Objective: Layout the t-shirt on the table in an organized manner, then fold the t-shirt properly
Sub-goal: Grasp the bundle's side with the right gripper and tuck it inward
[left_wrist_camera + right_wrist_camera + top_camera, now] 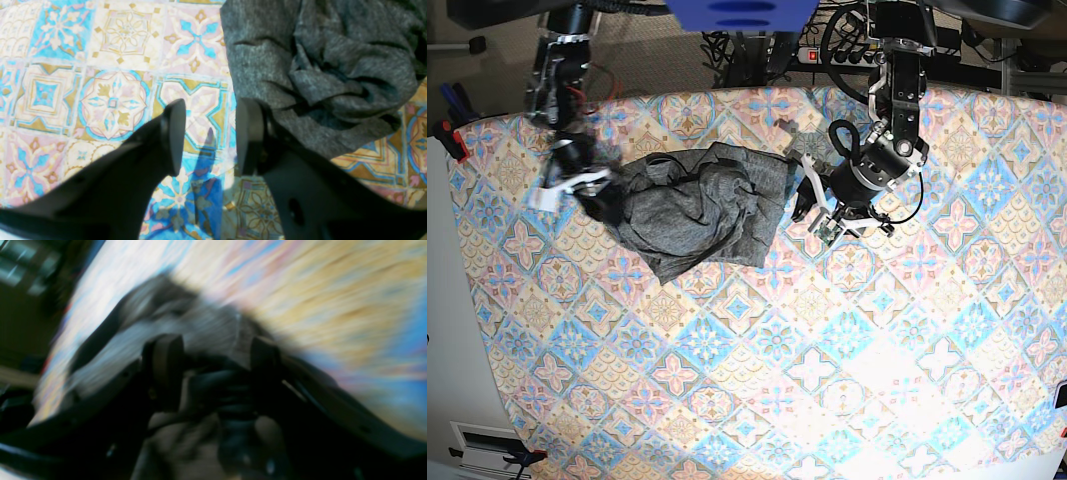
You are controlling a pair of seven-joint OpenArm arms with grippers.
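Seen from the base view, the right gripper (599,196) works at the left end of the t-shirt (697,210), near the table's (847,380) left edge toward its far corner. The right wrist view is heavily blurred, yet grey cloth shows bunched between the two dark jaws, which stand partly apart with fabric filling the gap; the jaws are not clamped on the t-shirt. The dark heather-grey garment lies crumpled in a loose heap in the far-left part of the tile-patterned table, folds and creases running across it, well back from the near edge. Just beside the heap's right edge is the left gripper (812,210), its arm reaching down from the table's far edge. In the left wrist view the left gripper (210,133) has its jaws apart over bare patterned cloth, nothing between them; the t-shirt (320,76) lies against the outer side of one jaw, and whether it touches cannot be told. The near and right parts of the table show only the blue, pink and cream tile pattern.
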